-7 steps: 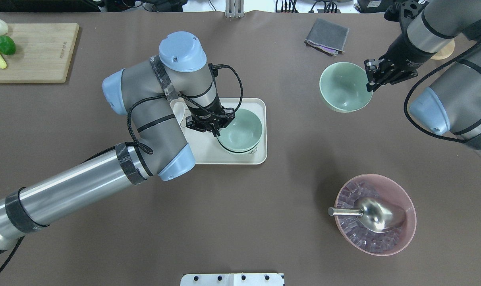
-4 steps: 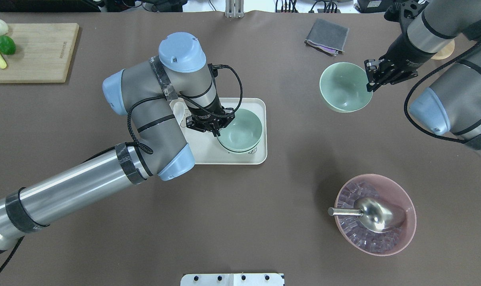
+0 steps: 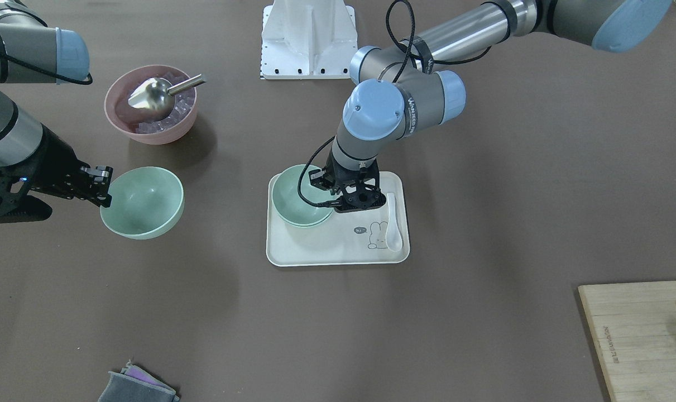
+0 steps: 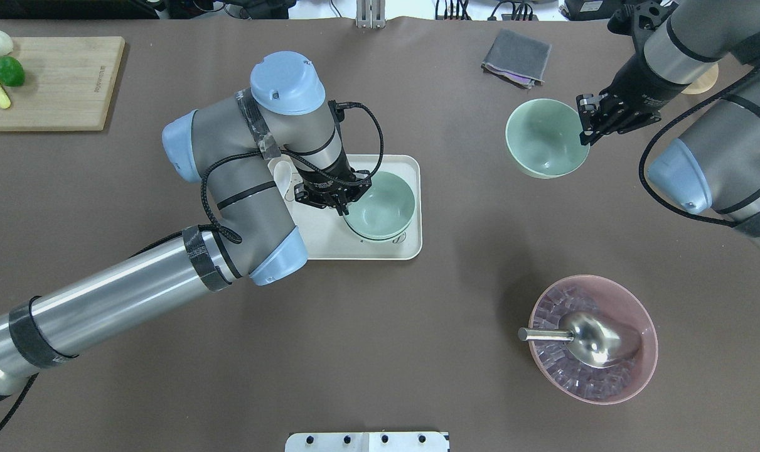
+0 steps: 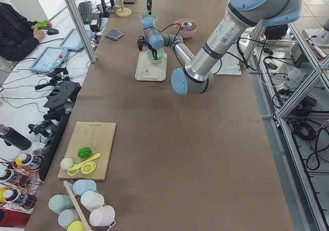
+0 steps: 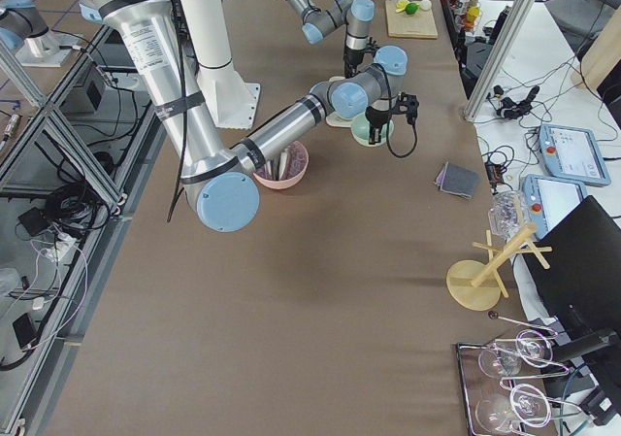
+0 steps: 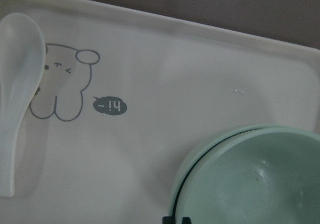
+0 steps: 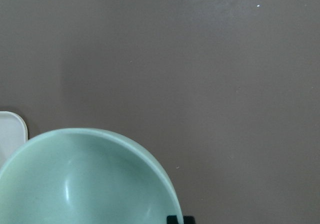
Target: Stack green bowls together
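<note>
Left fingers (image 4: pixel 339 208) pinch the rim of two nested bowls (image 4: pixel 383 204) on the tray (image 4: pixel 329 248) beneath them; right fingers (image 4: pixel 584 130) grip the third bowl (image 4: pixel 543 141), which we must yet add.

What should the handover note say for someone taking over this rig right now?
Left gripper: shut on the rim of the upper bowl, which sits nested in the lower bowl on the tray.
Right gripper: shut on the rim of the third bowl, well to the robot's right of the tray. It is lifted off the table.
Done: two green bowls are stacked on the tray.
Left: probably release the left grip and clear that arm, then carry the third bowl over and set it into the stack.
</note>
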Available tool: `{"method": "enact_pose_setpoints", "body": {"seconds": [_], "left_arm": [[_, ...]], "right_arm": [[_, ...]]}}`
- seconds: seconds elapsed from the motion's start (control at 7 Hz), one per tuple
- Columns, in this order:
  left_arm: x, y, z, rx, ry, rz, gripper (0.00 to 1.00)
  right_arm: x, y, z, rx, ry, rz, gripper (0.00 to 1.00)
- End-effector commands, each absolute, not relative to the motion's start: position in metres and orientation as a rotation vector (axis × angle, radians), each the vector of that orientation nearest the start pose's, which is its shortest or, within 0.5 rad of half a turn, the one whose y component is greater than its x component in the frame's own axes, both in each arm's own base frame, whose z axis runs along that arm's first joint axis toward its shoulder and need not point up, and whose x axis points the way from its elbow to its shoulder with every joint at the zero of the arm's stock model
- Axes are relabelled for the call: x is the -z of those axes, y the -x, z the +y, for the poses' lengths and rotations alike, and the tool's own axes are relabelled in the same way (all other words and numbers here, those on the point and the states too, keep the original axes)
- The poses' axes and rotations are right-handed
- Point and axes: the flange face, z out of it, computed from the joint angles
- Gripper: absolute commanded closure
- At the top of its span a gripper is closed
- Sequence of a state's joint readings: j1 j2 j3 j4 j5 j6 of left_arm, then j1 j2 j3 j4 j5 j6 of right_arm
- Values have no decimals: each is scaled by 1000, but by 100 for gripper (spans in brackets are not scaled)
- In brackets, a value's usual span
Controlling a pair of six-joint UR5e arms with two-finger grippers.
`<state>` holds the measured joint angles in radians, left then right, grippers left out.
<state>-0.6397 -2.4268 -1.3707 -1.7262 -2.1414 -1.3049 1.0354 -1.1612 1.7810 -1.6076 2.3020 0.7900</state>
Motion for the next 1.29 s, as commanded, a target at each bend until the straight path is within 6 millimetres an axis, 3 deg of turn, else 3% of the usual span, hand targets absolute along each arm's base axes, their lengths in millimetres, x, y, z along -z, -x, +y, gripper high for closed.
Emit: {"method": "enact_pose_setpoints", "body": {"seconds": [0.0, 1.14], "left_arm": [[-186, -563, -519, 114, 126, 952, 100], [-187, -566, -517, 121, 113, 946, 100]], "right_arm": [[-331, 255, -561, -24, -1, -902, 100], [-333, 255, -560, -24, 1, -901, 100]]}}
